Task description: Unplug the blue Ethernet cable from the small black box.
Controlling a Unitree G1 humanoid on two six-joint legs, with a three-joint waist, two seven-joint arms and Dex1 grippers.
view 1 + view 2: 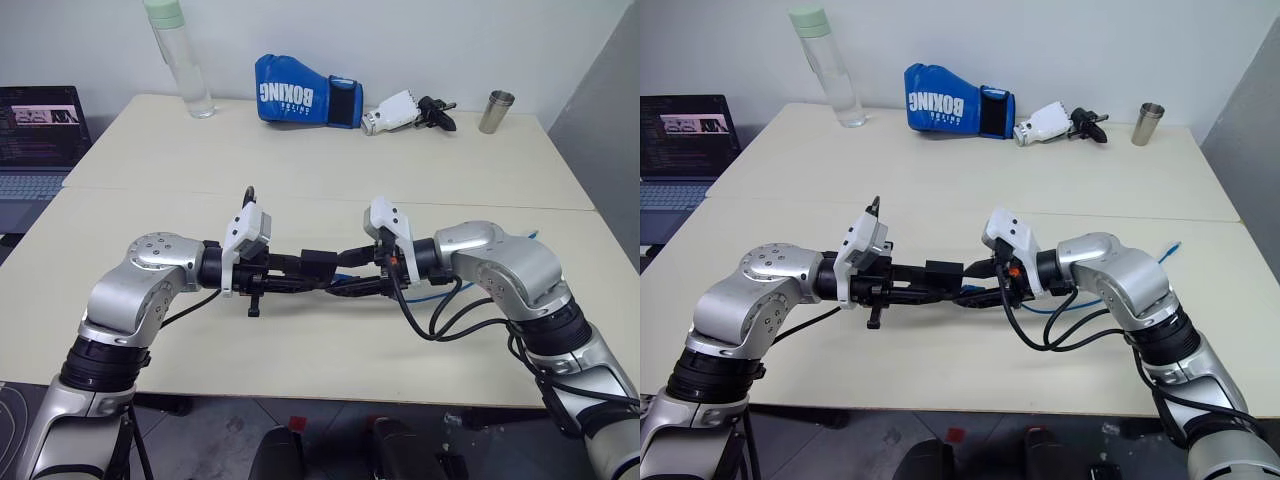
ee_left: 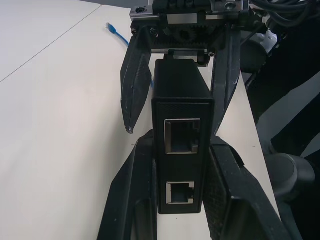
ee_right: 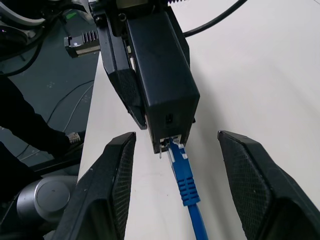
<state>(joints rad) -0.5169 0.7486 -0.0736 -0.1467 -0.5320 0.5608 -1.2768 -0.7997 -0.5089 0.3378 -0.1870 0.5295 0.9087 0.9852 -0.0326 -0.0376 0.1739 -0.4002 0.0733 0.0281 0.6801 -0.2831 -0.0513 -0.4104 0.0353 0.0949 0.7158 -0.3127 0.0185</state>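
Observation:
The small black box (image 2: 182,100) is held above the table, with my left gripper (image 2: 182,145) shut on its sides; two empty ports on it face the left wrist camera. The blue Ethernet cable (image 3: 184,182) is plugged into the box's (image 3: 160,75) far end and trails off over the table (image 1: 1070,303); its free plug lies at the right (image 1: 1170,250). My right gripper (image 3: 176,136) faces the left one and is open. Its fingers (image 3: 112,180) stand on either side of the plug, touching neither the plug nor the cable. In the head views the box (image 1: 318,262) hangs between both grippers.
At the back of the table (image 1: 300,370) lie a blue boxing glove (image 1: 300,92), a clear bottle (image 1: 180,55), a metal cup (image 1: 496,110) and a white-and-black device (image 1: 405,112). A laptop (image 1: 40,140) stands off the left edge. Black robot cables loop under my right forearm (image 1: 440,320).

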